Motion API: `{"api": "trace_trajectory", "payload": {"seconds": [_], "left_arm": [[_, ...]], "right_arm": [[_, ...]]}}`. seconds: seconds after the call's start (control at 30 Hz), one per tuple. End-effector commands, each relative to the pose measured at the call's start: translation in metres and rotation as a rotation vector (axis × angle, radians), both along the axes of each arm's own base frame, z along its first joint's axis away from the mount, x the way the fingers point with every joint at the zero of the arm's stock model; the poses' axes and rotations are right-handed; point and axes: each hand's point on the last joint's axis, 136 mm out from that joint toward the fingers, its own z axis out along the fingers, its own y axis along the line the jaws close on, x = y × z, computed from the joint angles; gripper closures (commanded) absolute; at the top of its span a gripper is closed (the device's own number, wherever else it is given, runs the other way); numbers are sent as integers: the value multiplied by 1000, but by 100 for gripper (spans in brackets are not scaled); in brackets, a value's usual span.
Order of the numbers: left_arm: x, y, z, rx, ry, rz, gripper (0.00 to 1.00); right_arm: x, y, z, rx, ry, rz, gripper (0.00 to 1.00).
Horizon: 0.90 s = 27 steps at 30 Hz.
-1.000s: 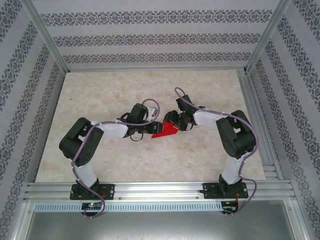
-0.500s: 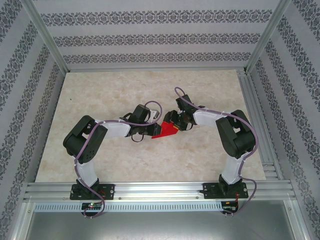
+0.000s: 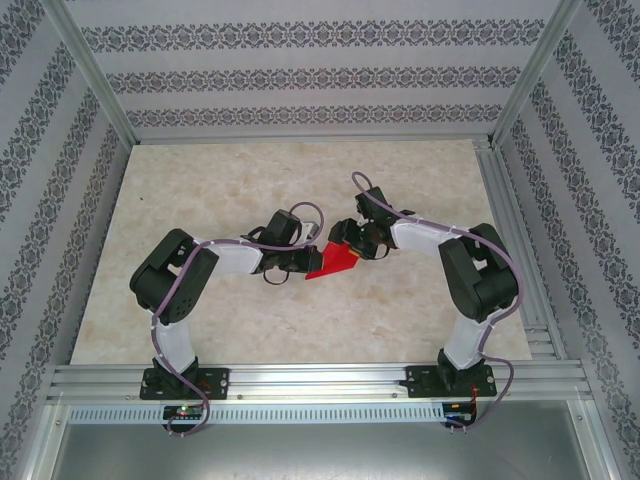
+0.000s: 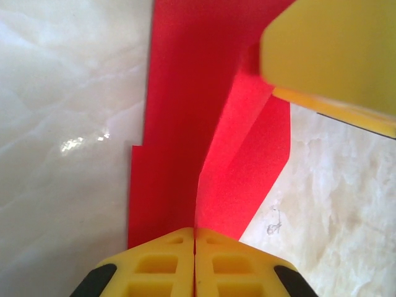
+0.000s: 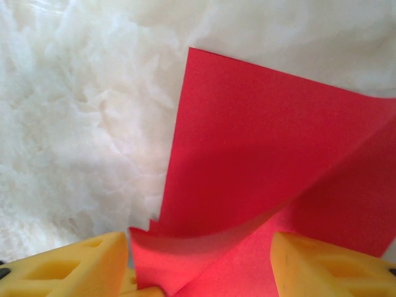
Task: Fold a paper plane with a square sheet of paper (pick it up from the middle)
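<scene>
1. Fingers [image 4: 154,272] of the left end effector [image 3: 303,262] are pressed together, pinching a raised crease of the red sheet of paper [image 3: 332,263] just left of the middle of the table [image 3: 200,190].
2. Sheet of paper [image 4: 179,124] lies partly folded on the marbled table between both end effectors, with one flap lifted.
3. Right end effector [image 3: 347,243] sits at the sheet's far right corner. Its yellow fingers [image 5: 334,266] stand well apart, and the curled flap rises between them without being clamped.
</scene>
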Motion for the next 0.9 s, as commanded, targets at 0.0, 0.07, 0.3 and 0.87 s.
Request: {"api": "trace_trajectory", "payload": {"seconds": [0.0, 0.07, 0.3, 0.87], "left_arm": [[3, -12, 7, -73, 35, 20, 92], [4, -11, 8, -83, 45, 35, 92], [5, -7, 6, -109, 85, 90, 92], [2, -8, -2, -131, 145, 104, 89]], "right_arm": [[-6, -3, 14, 8, -38, 35, 37], [-10, -3, 15, 16, -42, 42, 37], [-14, -1, 8, 8, -35, 63, 38], [-3, 1, -20, -53, 8, 66, 46]]}}
